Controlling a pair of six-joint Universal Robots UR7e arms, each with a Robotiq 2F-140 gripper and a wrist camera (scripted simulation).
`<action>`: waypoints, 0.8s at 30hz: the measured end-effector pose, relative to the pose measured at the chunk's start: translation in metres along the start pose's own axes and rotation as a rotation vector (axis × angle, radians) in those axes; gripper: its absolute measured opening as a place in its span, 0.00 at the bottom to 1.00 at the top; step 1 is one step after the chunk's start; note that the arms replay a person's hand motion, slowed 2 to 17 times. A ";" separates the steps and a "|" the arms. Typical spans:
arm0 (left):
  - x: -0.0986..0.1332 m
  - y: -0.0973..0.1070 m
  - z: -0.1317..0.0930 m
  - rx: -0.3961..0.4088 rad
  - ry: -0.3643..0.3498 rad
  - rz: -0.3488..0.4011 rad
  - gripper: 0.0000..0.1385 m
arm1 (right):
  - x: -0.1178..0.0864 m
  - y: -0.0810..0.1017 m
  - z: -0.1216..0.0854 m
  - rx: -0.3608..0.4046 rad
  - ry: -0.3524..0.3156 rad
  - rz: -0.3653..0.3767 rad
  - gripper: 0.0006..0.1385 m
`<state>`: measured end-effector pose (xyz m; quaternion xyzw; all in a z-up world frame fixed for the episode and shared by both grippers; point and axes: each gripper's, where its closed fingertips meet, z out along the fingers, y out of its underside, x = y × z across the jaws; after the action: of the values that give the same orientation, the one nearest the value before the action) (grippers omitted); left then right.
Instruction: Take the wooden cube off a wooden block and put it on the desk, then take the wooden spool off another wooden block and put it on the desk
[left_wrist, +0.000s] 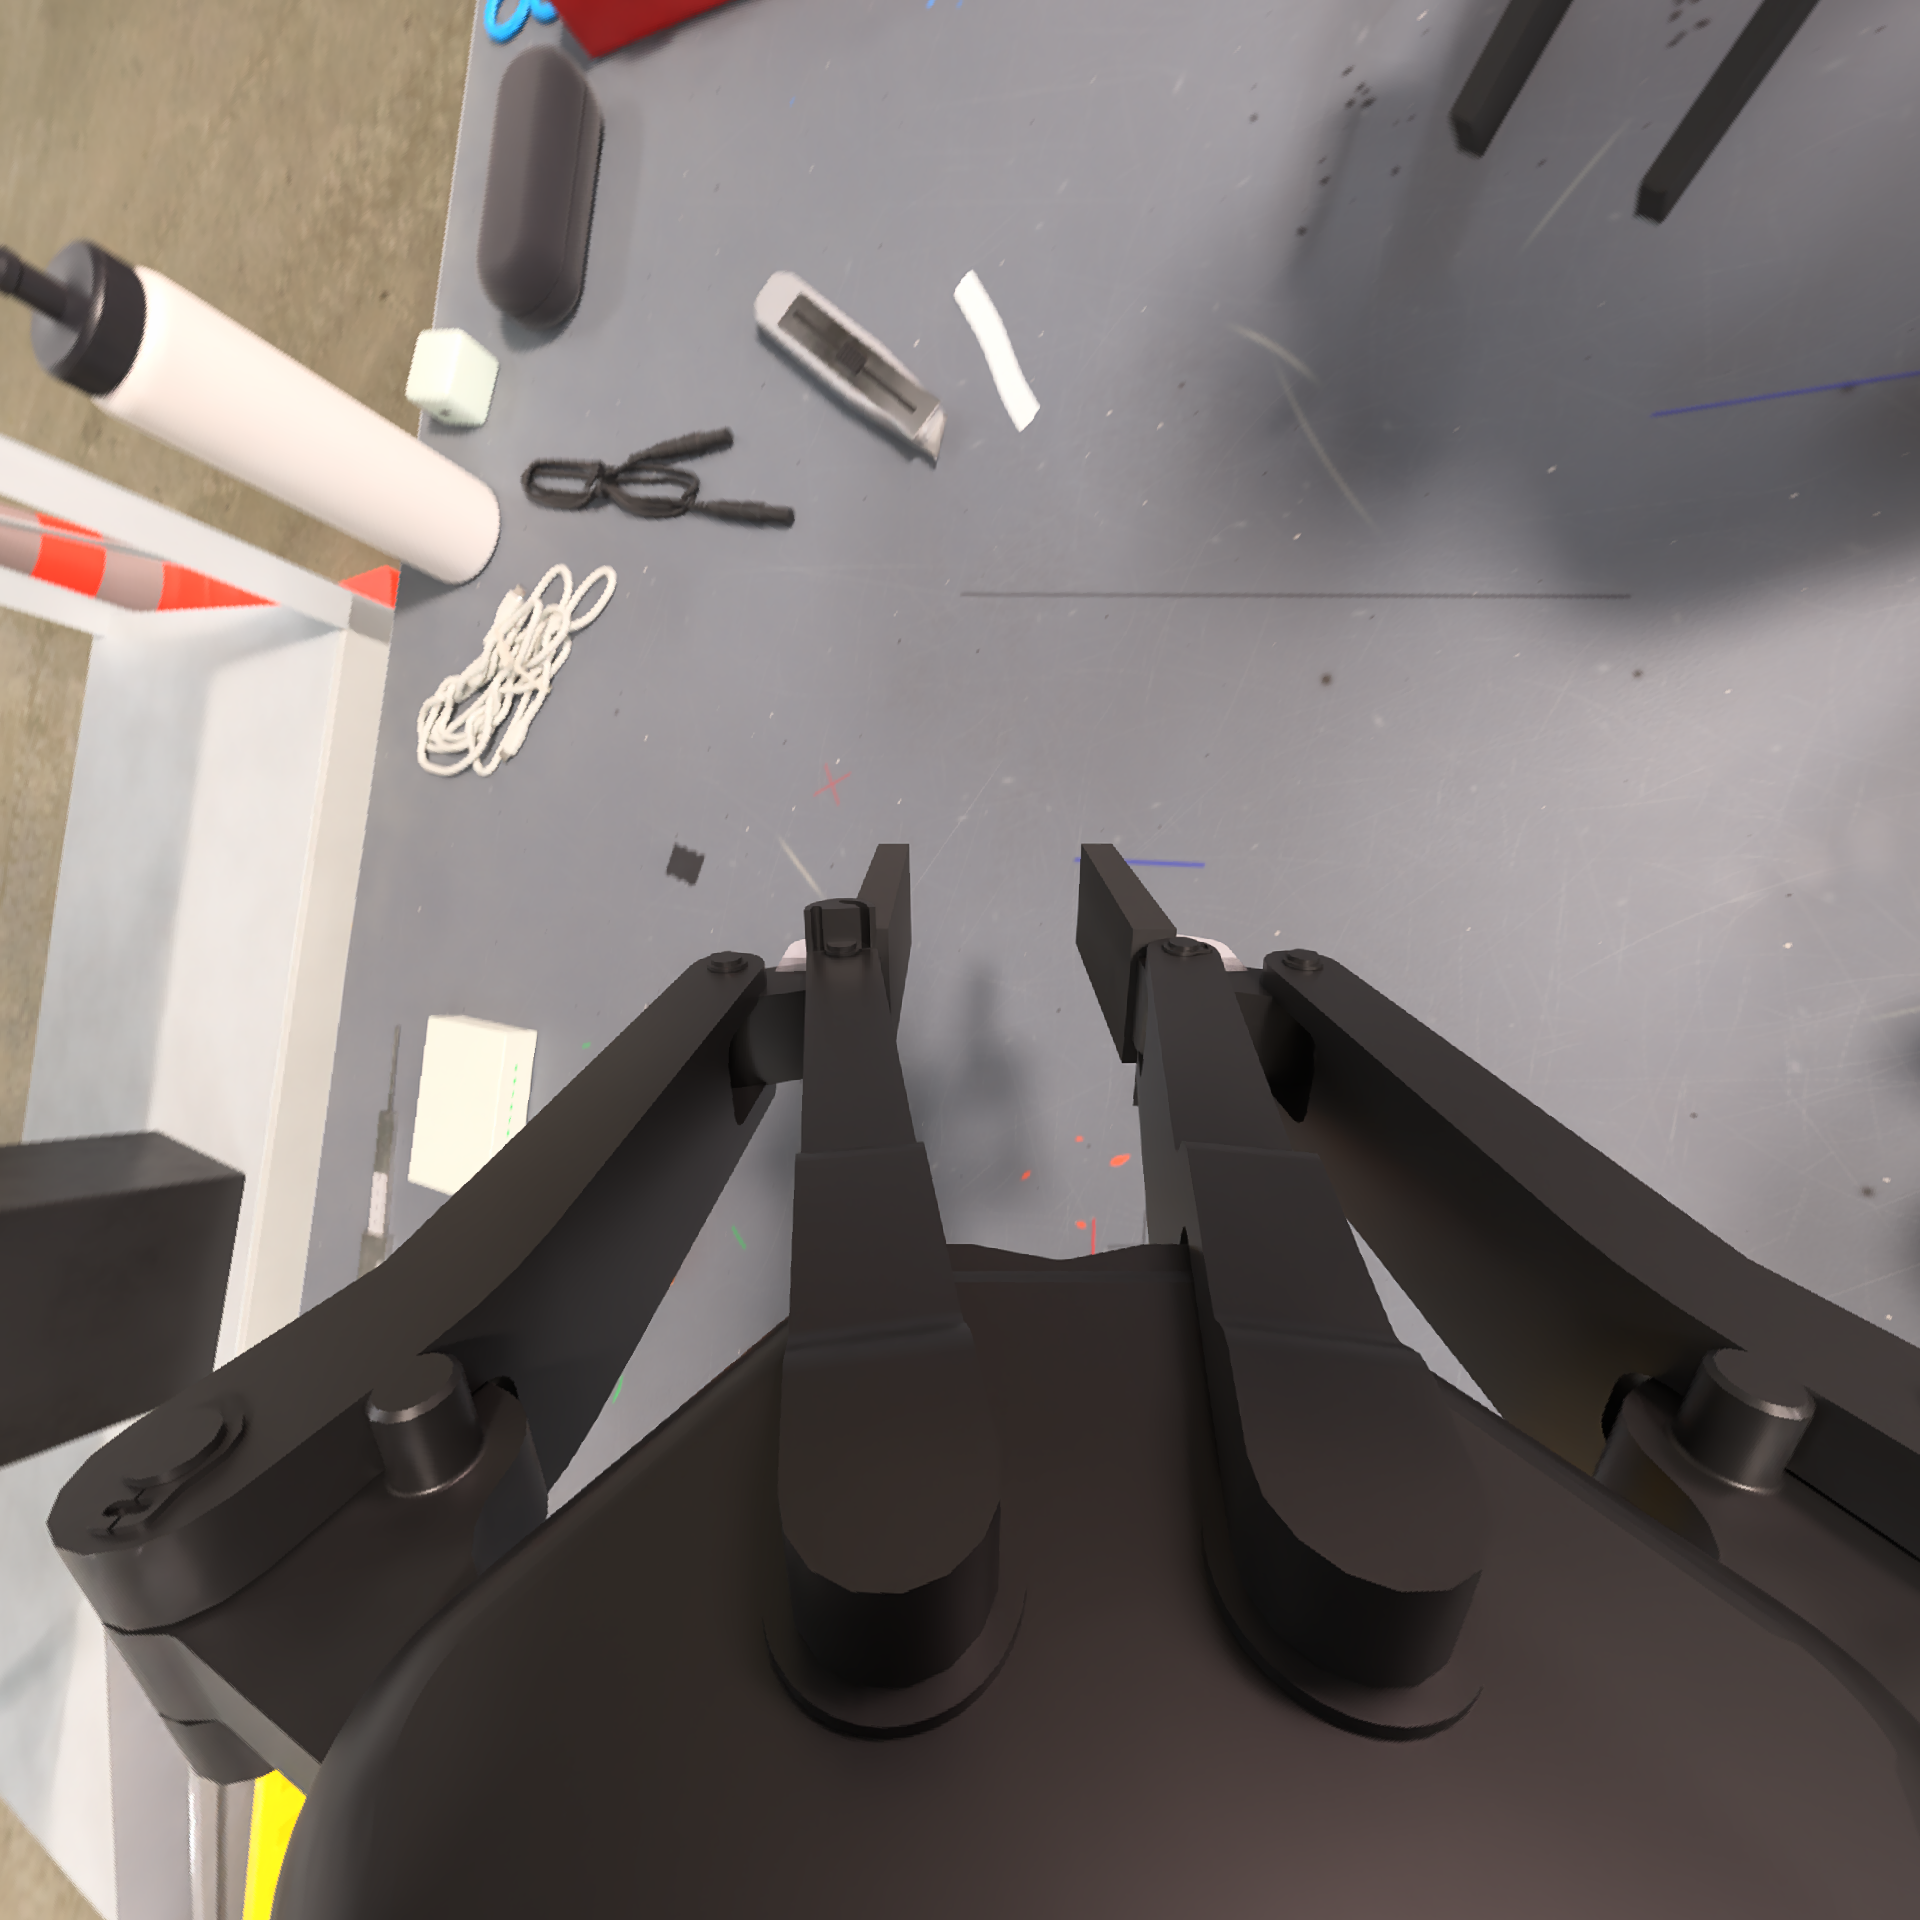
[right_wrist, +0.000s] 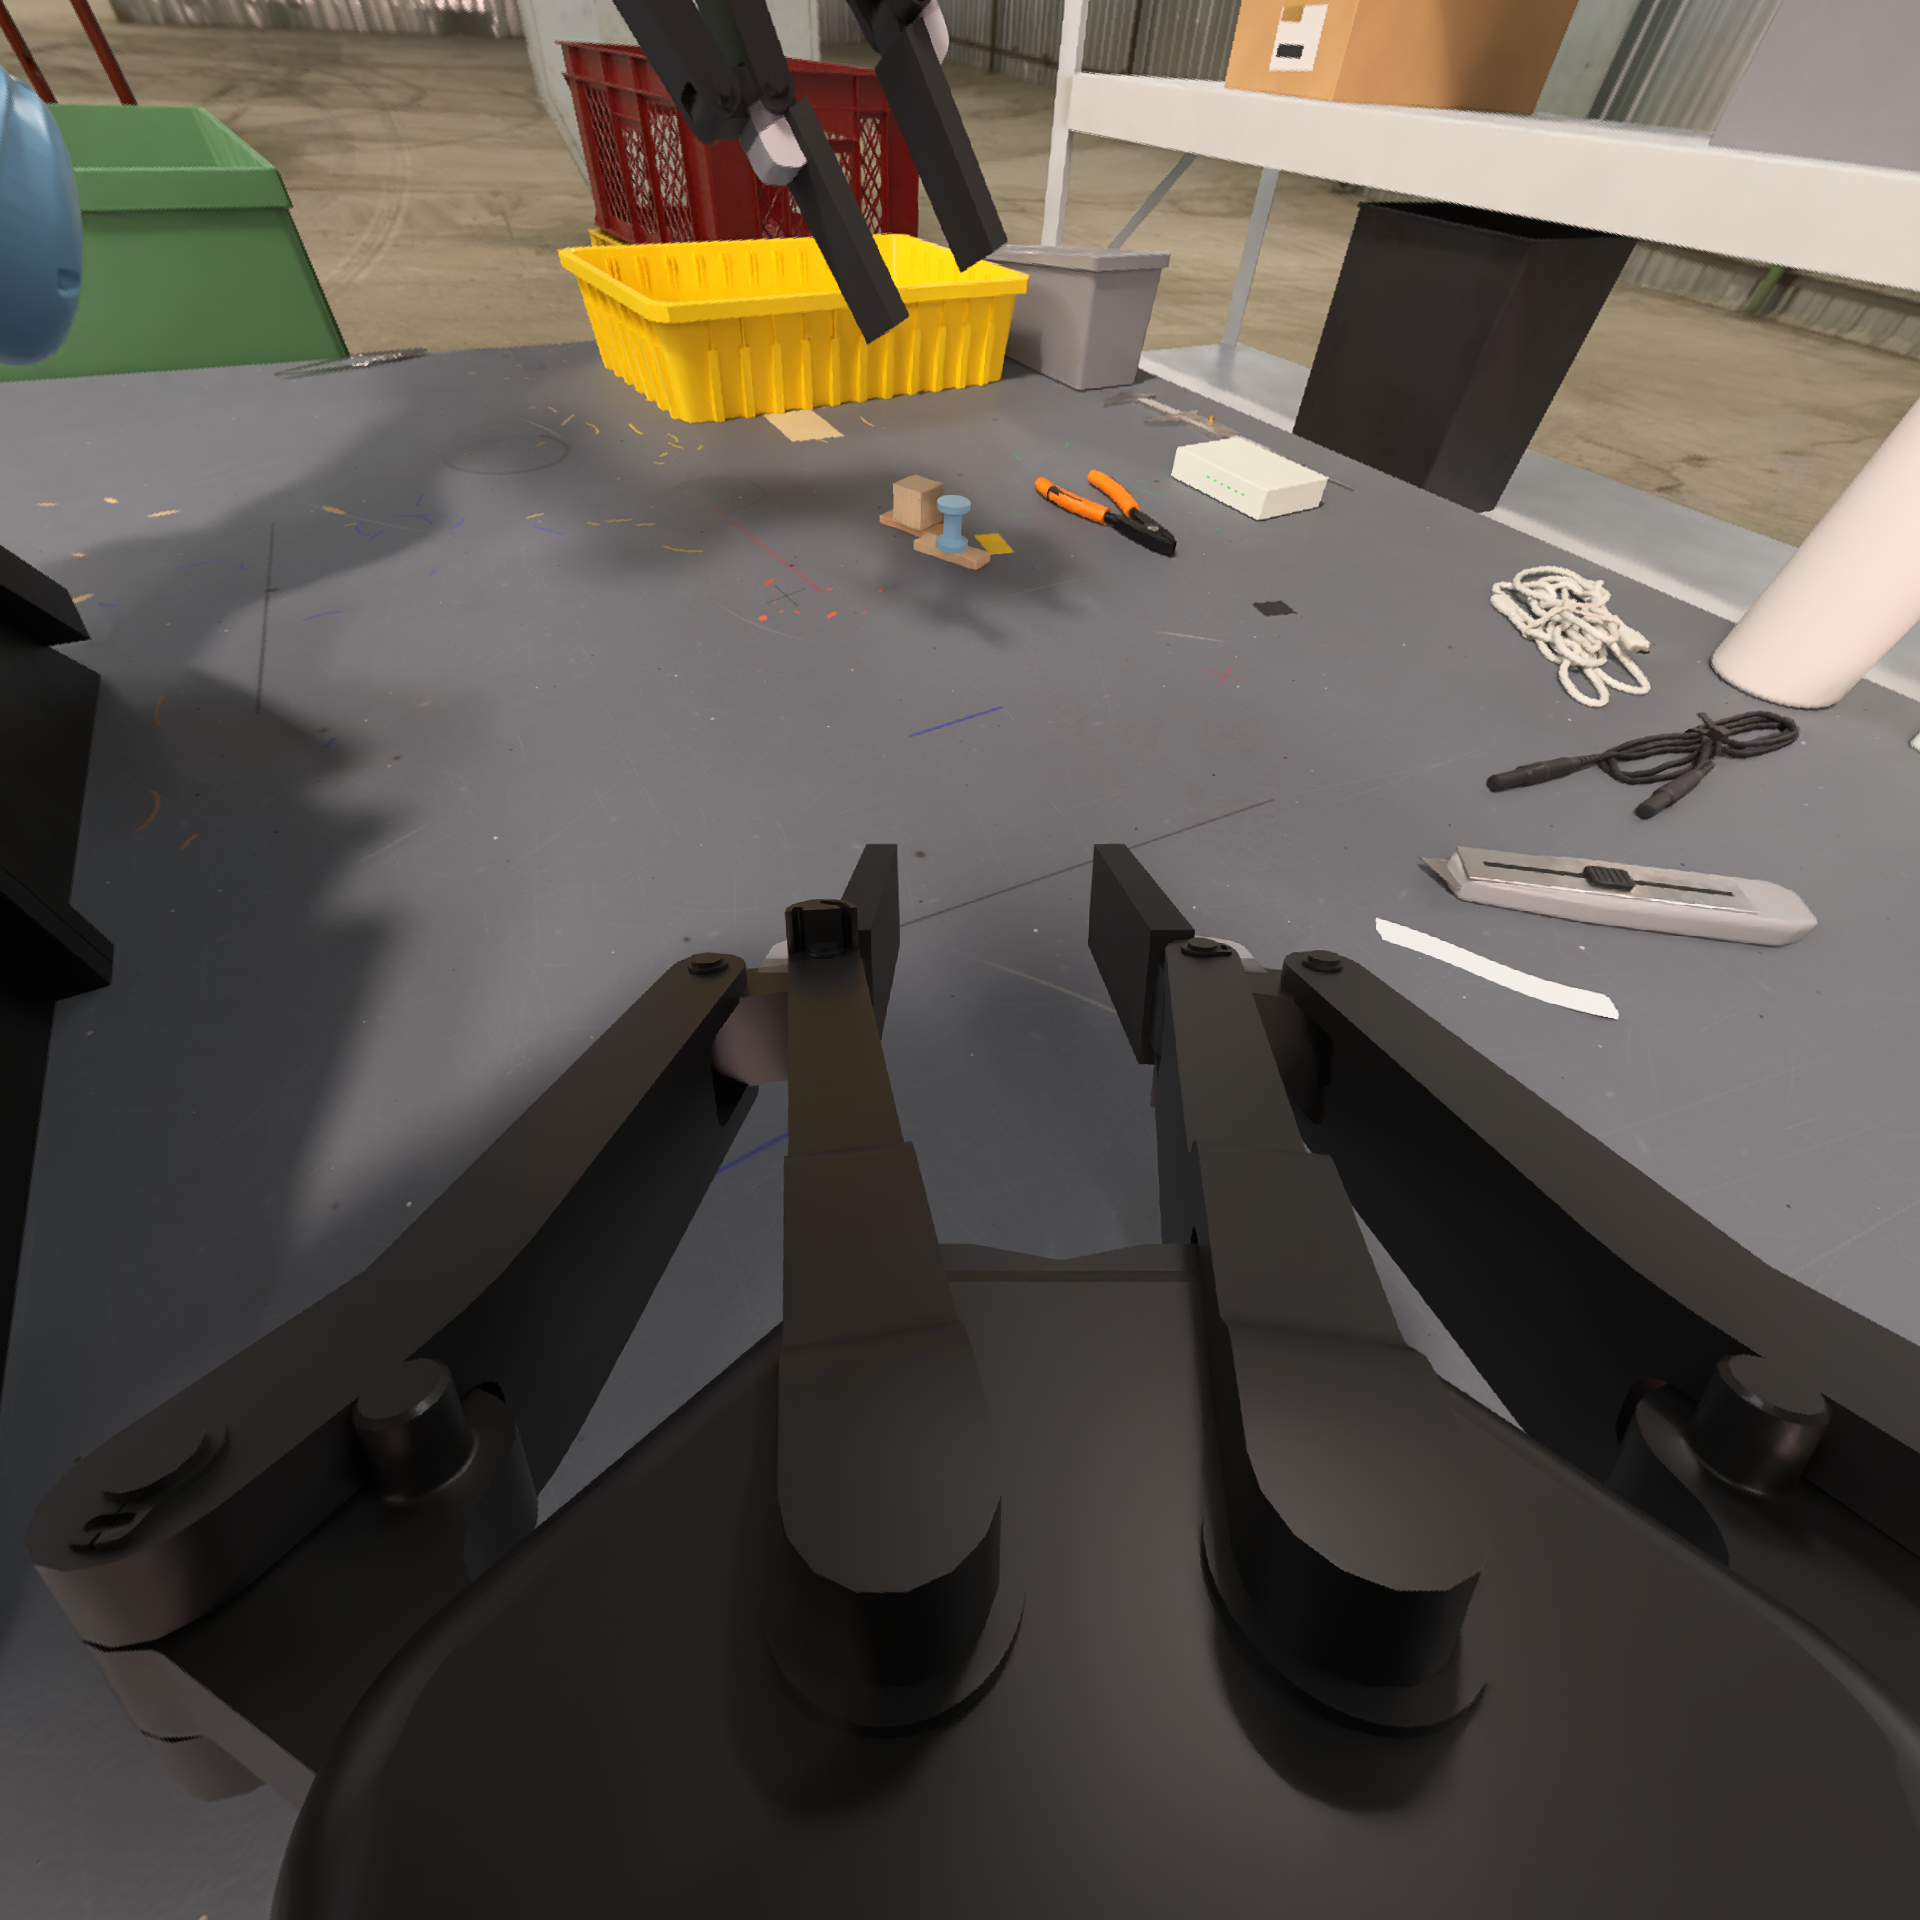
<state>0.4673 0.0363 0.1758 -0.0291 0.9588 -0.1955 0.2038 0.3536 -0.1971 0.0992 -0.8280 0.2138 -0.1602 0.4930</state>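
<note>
In the right wrist view a small wooden cube (right_wrist: 916, 502) sits on a flat wooden block (right_wrist: 896, 521) at the far middle of the grey desk (right_wrist: 623, 748). Right beside it a blue spool (right_wrist: 953, 523) stands upright on a second flat wooden block (right_wrist: 964, 555). My right gripper (right_wrist: 992, 883) is open and empty, well short of them above the desk. My left gripper (left_wrist: 992, 883) is open and empty over bare desk (left_wrist: 1351, 727); it also shows in the right wrist view (right_wrist: 935, 291), hanging open above the desk. The blocks are not in the left wrist view.
Orange pliers (right_wrist: 1107, 511), a white box (right_wrist: 1249, 476), white cord (right_wrist: 1569, 629), black cable (right_wrist: 1662, 758), a utility knife (right_wrist: 1621, 894) and a white strip (right_wrist: 1496, 968) lie to the right. A yellow basket (right_wrist: 790, 322), grey bin (right_wrist: 1086, 312) and white bottle (right_wrist: 1829, 613) stand at the desk's edges.
</note>
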 end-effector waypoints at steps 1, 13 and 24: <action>-0.003 0.005 -0.001 -0.009 -0.005 -0.010 0.31 | 0.000 0.000 0.000 0.001 0.000 0.000 0.36; -0.037 0.067 -0.003 -0.141 -0.054 -0.121 0.31 | 0.000 0.000 0.001 0.000 0.002 -0.002 0.35; -0.050 0.121 0.013 -0.250 -0.050 -0.192 0.31 | -0.001 0.000 0.002 0.002 -0.001 0.002 0.35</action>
<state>0.5216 0.1503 0.1372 -0.1508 0.9631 -0.0926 0.2027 0.3539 -0.1955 0.0985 -0.8273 0.2144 -0.1594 0.4942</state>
